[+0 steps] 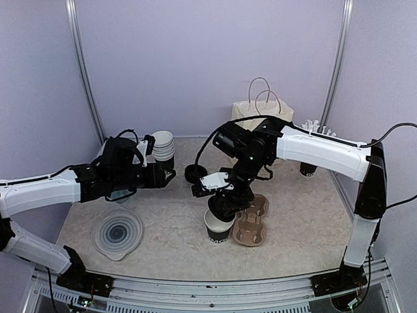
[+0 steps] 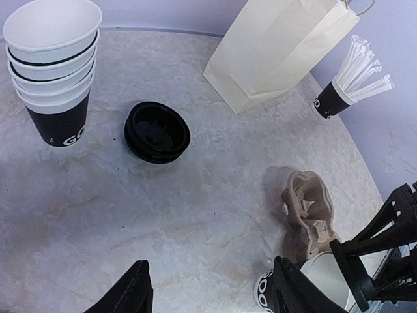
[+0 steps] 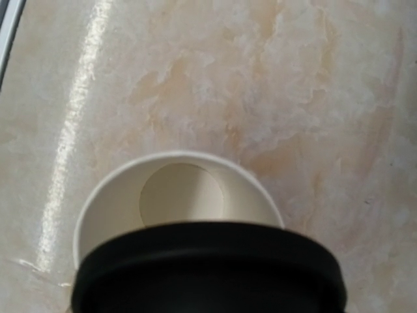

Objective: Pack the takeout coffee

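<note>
A lidless black paper cup (image 1: 218, 229) with a white inside stands on the table beside the brown pulp carrier tray (image 1: 253, 222). My right gripper (image 1: 223, 206) hangs just above the cup, shut on a black plastic lid (image 3: 208, 267). In the right wrist view that lid hides the fingers and covers the near part of the cup's mouth (image 3: 176, 195). My left gripper (image 1: 166, 175) is off to the left, above the table, and its fingers (image 2: 140, 290) are open with nothing between them. In the left wrist view the cup (image 2: 264, 292) and the carrier tray (image 2: 306, 202) sit at the lower right.
A second black lid (image 1: 195, 173) lies on the table near a nested stack of lidless cups (image 1: 163, 147). A paper bag (image 1: 260, 111) stands at the back. A black cup of white straws (image 1: 309, 166) stands at the back right. A clear round dish (image 1: 117, 233) lies front left.
</note>
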`<move>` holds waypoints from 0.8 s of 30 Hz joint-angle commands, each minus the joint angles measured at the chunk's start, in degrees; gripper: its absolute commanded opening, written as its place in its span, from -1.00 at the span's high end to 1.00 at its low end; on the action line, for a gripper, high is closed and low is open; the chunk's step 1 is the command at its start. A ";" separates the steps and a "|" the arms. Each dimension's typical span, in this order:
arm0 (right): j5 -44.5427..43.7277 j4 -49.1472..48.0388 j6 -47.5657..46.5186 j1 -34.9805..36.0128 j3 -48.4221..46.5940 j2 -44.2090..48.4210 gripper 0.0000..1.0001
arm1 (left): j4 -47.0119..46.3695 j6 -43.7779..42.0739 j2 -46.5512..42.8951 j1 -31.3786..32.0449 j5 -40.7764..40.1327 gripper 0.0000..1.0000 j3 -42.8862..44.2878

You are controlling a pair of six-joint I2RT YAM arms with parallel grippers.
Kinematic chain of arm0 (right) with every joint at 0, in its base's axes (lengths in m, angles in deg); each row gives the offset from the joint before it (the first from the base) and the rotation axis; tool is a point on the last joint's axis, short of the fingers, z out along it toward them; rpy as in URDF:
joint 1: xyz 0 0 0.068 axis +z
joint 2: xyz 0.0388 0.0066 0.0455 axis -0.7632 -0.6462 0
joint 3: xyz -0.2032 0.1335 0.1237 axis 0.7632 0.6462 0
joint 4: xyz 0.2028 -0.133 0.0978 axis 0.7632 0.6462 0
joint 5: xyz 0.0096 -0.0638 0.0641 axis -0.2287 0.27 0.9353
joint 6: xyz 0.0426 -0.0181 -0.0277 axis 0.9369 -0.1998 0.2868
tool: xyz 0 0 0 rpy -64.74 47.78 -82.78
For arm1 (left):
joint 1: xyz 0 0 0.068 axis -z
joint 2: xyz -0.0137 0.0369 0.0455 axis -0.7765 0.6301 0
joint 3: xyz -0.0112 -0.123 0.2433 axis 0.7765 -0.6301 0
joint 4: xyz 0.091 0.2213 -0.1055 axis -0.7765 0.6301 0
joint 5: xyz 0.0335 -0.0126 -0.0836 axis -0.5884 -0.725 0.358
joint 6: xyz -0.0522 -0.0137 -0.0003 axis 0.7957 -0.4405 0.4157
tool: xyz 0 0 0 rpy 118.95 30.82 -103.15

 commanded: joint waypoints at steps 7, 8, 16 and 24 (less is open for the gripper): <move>-1.03 1.81 -0.03 2.03 -0.65 -3.28 -0.41 | -1.67 -0.54 -1.54 -1.12 -0.11 -0.24 -1.22; -1.09 1.88 -0.09 2.08 -0.65 -3.37 -0.42 | -1.71 -0.54 -1.54 -1.13 0.02 -0.24 -1.18; -0.64 2.05 -0.10 2.39 -0.83 -3.64 -0.50 | -1.95 -0.53 -1.52 -1.48 0.09 -0.24 -1.47; -0.16 2.91 0.14 2.48 -1.81 -3.23 -0.36 | -1.96 -0.54 -1.45 -1.65 0.18 -0.24 -1.39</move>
